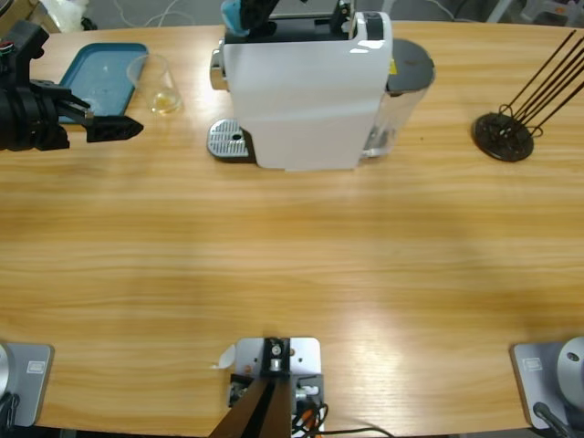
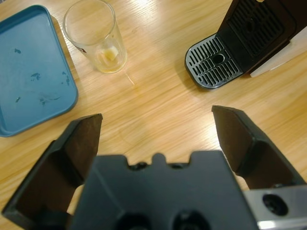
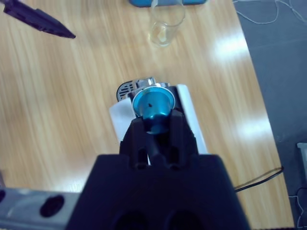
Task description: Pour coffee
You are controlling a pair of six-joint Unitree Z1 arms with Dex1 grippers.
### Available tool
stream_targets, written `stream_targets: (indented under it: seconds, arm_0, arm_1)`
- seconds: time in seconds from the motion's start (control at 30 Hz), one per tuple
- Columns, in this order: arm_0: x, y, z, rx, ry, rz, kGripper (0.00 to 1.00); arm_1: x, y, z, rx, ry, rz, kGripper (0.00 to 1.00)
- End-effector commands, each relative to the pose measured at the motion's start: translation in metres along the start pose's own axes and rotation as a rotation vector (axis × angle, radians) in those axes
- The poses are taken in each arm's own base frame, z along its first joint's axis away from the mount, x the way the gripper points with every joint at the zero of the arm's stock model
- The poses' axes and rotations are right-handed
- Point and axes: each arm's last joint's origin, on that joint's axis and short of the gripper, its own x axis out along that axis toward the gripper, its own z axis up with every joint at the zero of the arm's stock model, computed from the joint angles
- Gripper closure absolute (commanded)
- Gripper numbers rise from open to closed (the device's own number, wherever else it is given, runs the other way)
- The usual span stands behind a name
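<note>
A clear glass point(image 2: 96, 36) stands on the table beside a blue tray point(image 2: 29, 72), with a shallow bit of pale yellow coffee point(image 2: 109, 56) at its bottom. My left gripper point(image 2: 156, 117) is open and holds nothing, hovering a short way from the glass; from above the left gripper point(image 1: 119, 128) sits just left of the glass point(image 1: 157, 84). The white coffee machine point(image 1: 306, 91) stands at the back middle, its drip grate point(image 1: 228, 140) bare. Above the machine's top, my right gripper point(image 3: 157, 122) is shut on a blue capsule point(image 3: 151, 103).
A black round stand point(image 1: 504, 135) with thin dark rods leaning out of it sits at the far right. The blue tray point(image 1: 100, 78) lies at the back left. A dark water tank point(image 1: 406, 68) is on the machine's right side.
</note>
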Motion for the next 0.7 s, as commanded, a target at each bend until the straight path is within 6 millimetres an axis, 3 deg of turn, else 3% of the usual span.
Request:
stream_targets:
  seconds: [0.03,0.7]
  arm_0:
    - [0.0126,-0.0007,-0.0128,0.014,0.059,-0.007,0.004]
    - [0.0112,-0.0004,-0.0138,0.014,0.055,-0.006,0.004]
  arm_1:
    - [0.0289,-0.0098,-0.01,0.014,0.069,0.004,1.0]
    - [0.0363,-0.006,-0.0191,0.019,0.107,0.03,1.0]
